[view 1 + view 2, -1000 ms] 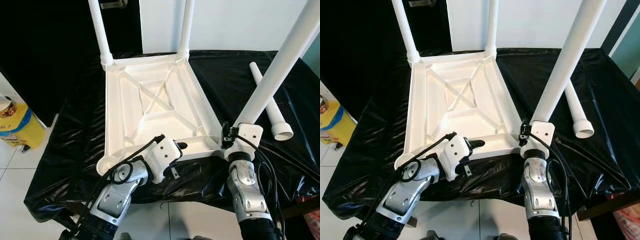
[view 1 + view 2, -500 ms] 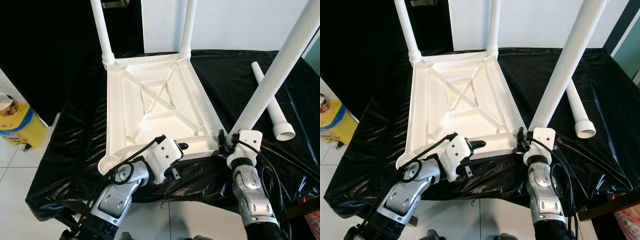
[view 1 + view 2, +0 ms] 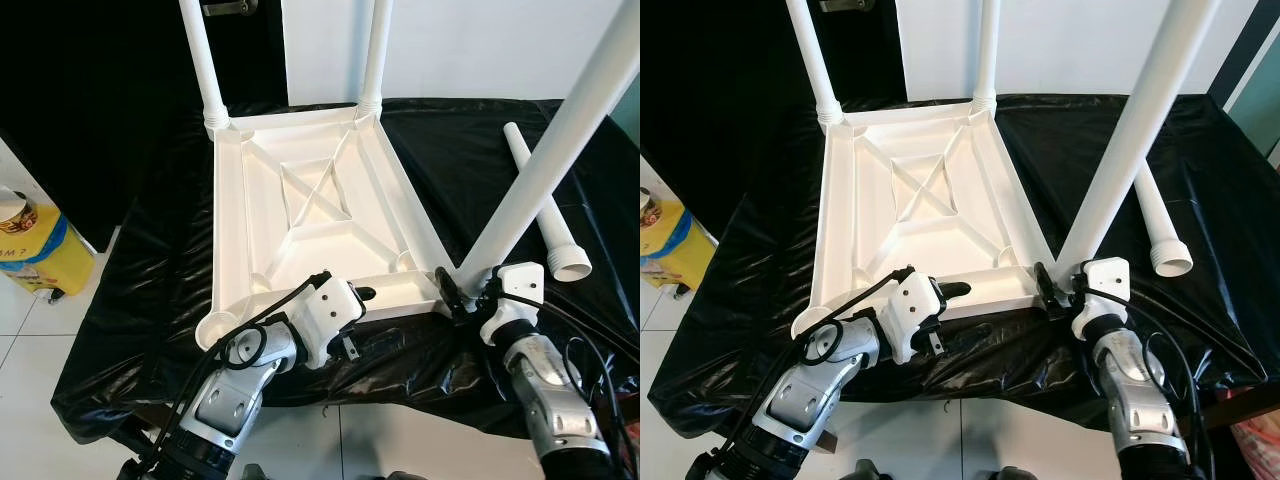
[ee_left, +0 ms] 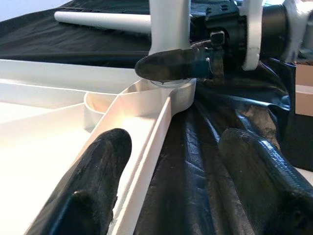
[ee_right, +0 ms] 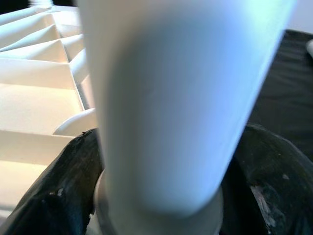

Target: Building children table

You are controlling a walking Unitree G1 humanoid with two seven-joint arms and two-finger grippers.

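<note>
The white tabletop (image 3: pixel 310 215) lies upside down on black sheeting (image 3: pixel 150 260), two legs (image 3: pixel 200 60) fitted at its far corners. A third leg (image 3: pixel 545 165) stands tilted in the near right corner socket — the right gripper (image 3: pixel 462 296) is clamped around its base. The left gripper (image 4: pixel 166 181) straddles the near rim, fingers apart. A spare leg (image 3: pixel 545 215) lies beside — to the right of the tabletop.

- On the yellow container (image 3: pixel 30 255) at the left edge of the left eye view, a blue band carries a few white characters, cut off by the frame and too small to read.
- No other writing can be read.
</note>
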